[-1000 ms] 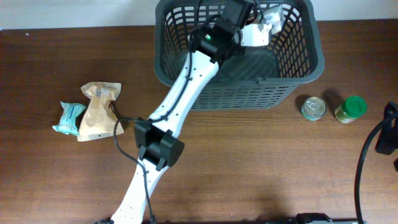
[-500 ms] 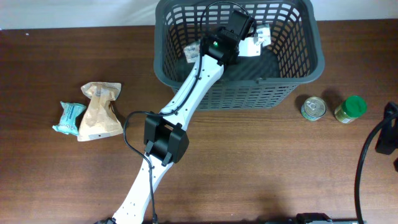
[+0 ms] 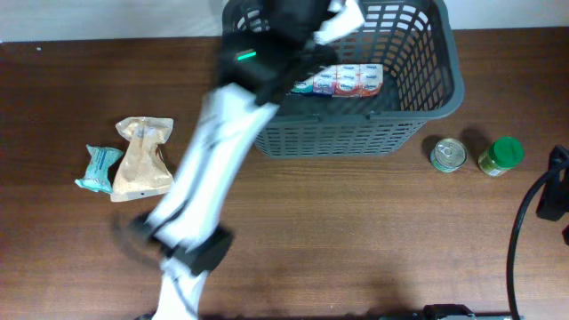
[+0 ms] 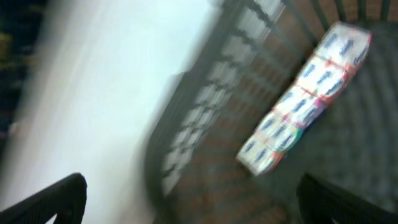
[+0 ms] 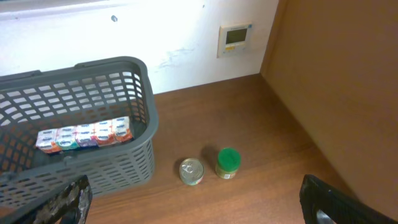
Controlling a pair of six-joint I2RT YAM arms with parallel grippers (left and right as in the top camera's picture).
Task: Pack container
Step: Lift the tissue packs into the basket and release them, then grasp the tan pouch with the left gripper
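Note:
The container (image 3: pixel 356 138), a dark grey slotted basket, stands at the back of the table. A multi-pack of small cartons (image 3: pixel 342 80) lies on its floor, free of any gripper. My left arm (image 3: pixel 240 116) is a blur over the basket's left rim. In the left wrist view the left gripper (image 4: pixel 196 190) is open with nothing between its fingers, and the pack (image 4: pixel 305 99) lies beyond it beside the basket wall (image 4: pixel 205 106). My right gripper (image 5: pixel 199 199) is open and empty over the table's right side, looking at the basket (image 5: pixel 93 65) and the pack (image 5: pixel 84 135).
A tin can (image 3: pixel 448 155) and a green-lidded jar (image 3: pixel 502 156) stand on the table right of the basket. A brown paper pouch (image 3: pixel 142 158) and a teal packet (image 3: pixel 100 169) lie at the left. The right arm (image 3: pixel 553 191) sits at the right edge.
The left gripper has opened and let go of the carton pack, which now lies in the basket. The left arm is swinging up and to the left, blurred. The right arm is still.

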